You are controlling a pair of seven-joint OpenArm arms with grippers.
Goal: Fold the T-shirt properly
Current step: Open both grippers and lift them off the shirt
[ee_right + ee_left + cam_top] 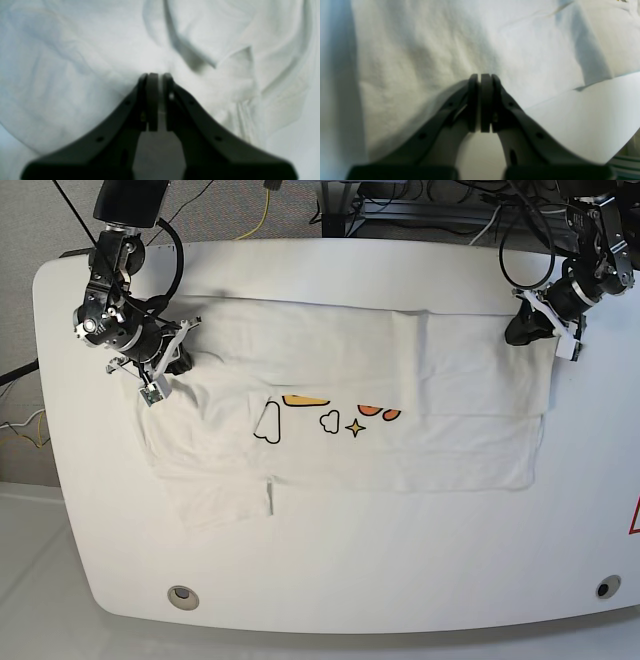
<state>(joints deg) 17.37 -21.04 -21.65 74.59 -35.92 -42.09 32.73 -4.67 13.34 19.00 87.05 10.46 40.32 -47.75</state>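
On the left of the base view, the right pincer [165, 363] is pressed together at the T-shirt [420, 370]'s sleeve end; whether cloth sits between its tips cannot be told. The T-shirt lies spread across the white worktop [350, 580], partly folded, with cloud and star prints [335, 415] showing at its middle. On the right, the left pincer [525, 330] is closed at the shirt's far corner.

Glossy white tabletop [400, 560], cables [265, 205] beyond its far edge
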